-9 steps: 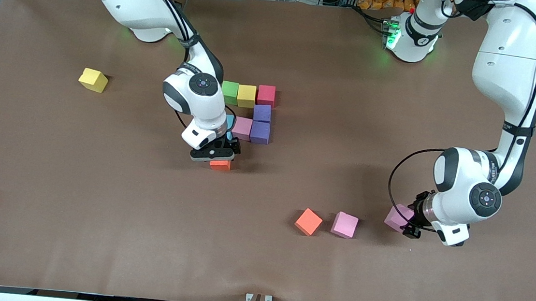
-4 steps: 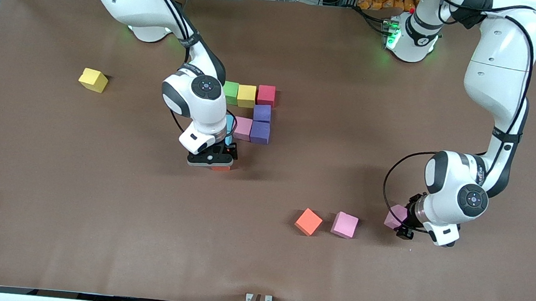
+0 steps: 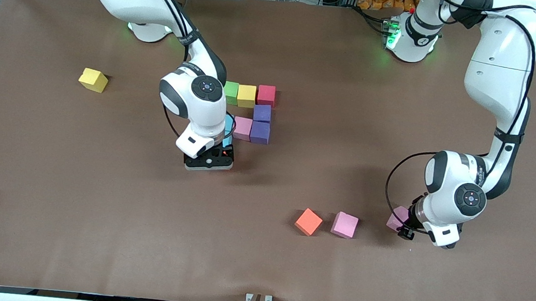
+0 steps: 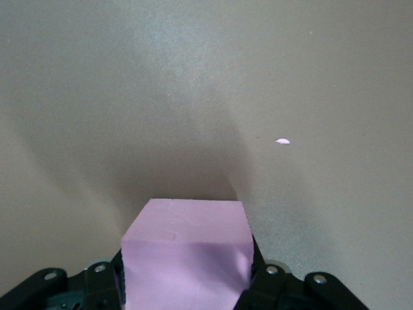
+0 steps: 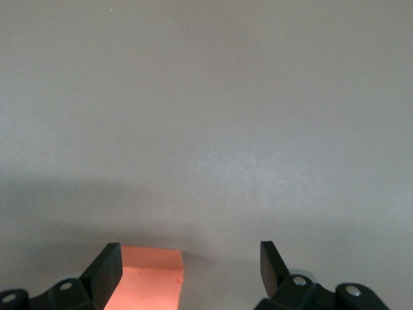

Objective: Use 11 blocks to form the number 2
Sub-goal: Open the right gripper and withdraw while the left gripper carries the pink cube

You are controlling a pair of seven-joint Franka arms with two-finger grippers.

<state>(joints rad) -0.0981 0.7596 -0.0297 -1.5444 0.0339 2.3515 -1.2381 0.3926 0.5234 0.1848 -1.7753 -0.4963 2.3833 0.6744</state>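
Finds the left claw down at the table toward the left arm's end, clamped on a pink cube with a pad against each flank. Finds the right claw spread apart, raised clear above an orange cube touching neither finger, nearer the camera than the light blue cube of the part-built number 2. Judges the step in hand as lifting the pink cube for the digit's bottom row. Recommends confirming a square, centred hold before rising, lifting straight up to avoid dragging foam on the table, and carrying high over the loose orange cube and second pink cube. Advises holding off the approach pending withdrawal of the right claw from the digit, then setting down flush, edge to edge.
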